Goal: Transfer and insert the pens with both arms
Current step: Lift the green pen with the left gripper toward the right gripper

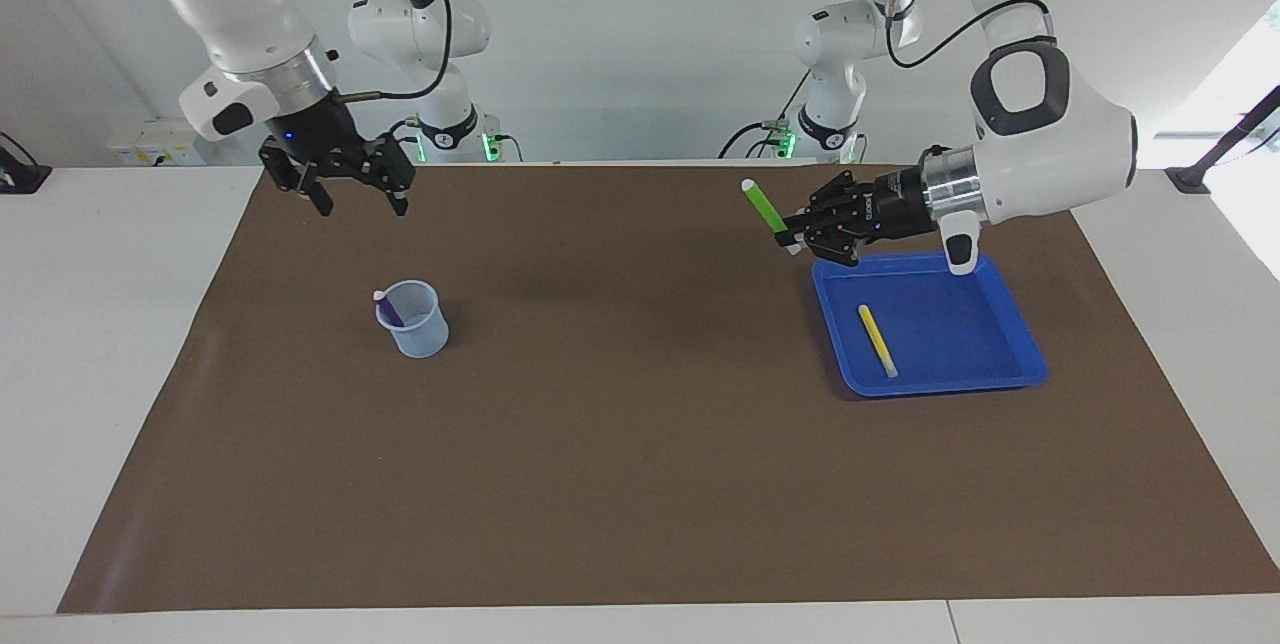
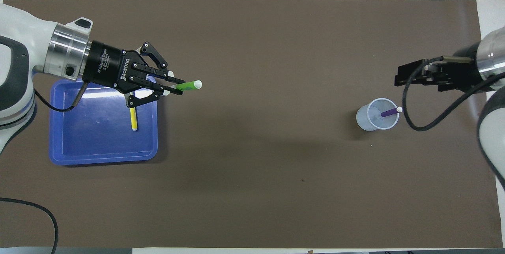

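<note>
— Brown mat [image 1: 640, 484] is lying bare nearest us on the surface; we are carrying the green pen [image 1: 764, 207] in the left gripper [image 1: 795, 239], jaws pinching its lower end, just off the blue tray [image 1: 1010, 369] rim.

— We are keeping it tilted for the handover; the middle is open room. The right gripper [image 1: 352, 194] is moving, jaws spread, above the cup [image 1: 413, 324] holding the purple pen [image 1: 393, 308]. The yellow pen [image 1: 877, 339] is lying in the tray.

The left gripper [image 2: 173, 87] is showing white lettering on its black body in the overhead view: "ROBOTIQ", with a smaller line beside it reading roughly "2F Adaptive Gripper". Nothing else is showing legible text.
</note>
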Controlling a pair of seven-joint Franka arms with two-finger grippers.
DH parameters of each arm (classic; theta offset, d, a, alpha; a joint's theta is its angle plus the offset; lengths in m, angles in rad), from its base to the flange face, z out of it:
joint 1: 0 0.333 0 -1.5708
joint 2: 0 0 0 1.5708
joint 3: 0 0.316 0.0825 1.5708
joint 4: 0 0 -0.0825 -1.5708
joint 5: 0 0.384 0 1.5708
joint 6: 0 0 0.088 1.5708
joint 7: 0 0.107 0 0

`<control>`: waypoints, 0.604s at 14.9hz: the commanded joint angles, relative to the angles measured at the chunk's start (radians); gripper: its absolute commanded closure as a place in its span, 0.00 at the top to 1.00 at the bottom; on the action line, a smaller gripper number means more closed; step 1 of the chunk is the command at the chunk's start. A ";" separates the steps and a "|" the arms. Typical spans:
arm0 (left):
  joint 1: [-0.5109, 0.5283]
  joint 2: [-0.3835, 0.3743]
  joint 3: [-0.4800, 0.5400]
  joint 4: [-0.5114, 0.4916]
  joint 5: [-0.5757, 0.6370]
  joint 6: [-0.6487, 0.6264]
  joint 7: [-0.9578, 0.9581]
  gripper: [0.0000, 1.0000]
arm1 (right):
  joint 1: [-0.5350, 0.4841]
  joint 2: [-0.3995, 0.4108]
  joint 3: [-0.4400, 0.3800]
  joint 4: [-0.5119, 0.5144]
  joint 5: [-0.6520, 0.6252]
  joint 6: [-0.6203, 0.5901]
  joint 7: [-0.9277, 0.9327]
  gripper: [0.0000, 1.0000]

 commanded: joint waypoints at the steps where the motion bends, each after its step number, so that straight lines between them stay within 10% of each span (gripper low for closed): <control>1: -0.064 -0.135 0.007 -0.157 -0.098 0.148 -0.056 0.00 | -0.007 -0.015 0.071 -0.026 0.097 0.067 0.165 1.00; 9: -0.184 -0.268 0.007 -0.374 -0.319 0.324 -0.085 0.00 | -0.006 -0.003 0.274 -0.025 0.198 0.210 0.476 0.99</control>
